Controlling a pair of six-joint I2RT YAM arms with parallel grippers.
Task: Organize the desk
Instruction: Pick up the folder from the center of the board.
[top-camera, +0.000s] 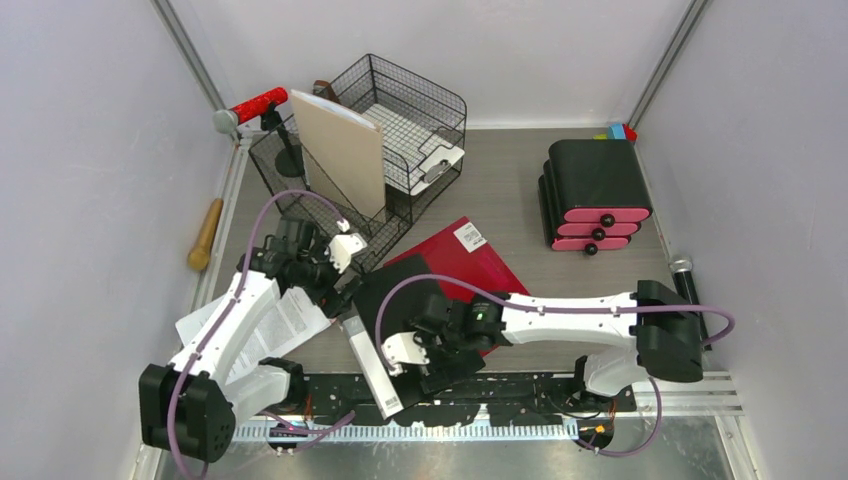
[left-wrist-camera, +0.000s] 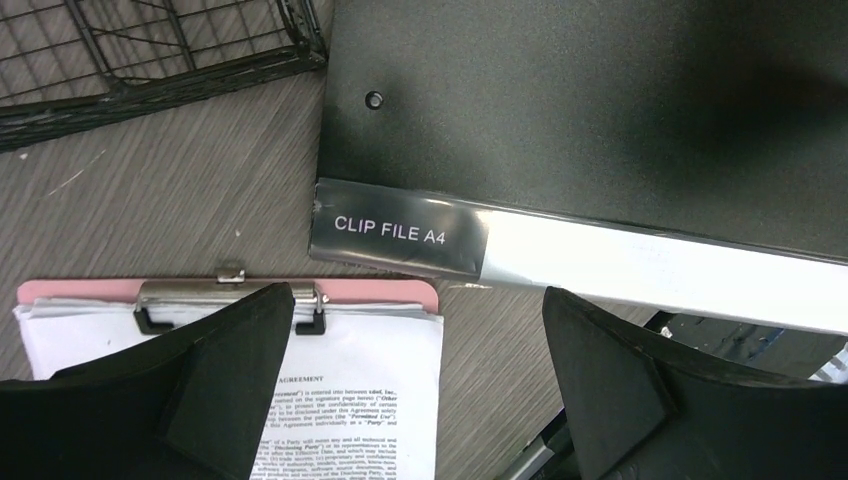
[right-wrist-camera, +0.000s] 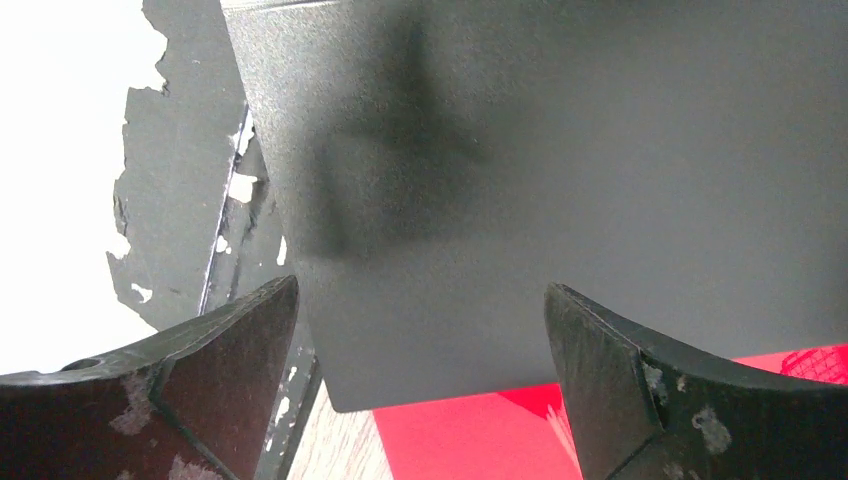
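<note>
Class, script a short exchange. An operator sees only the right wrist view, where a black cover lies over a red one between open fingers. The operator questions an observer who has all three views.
Operator: What is the black folder below my right gripper?
Observer: The left wrist view shows its spine label, which reads CLIP FILE A4.
Operator: Where is the left gripper?
Observer: It is open, close to that spine. A pink clipboard holding a printed agreement lies on the desk beside it.
Operator: Is there anywhere to file things?
Observer: A black wire-mesh rack stands at the far left of the desk, with a tan board leaning in it.
</note>
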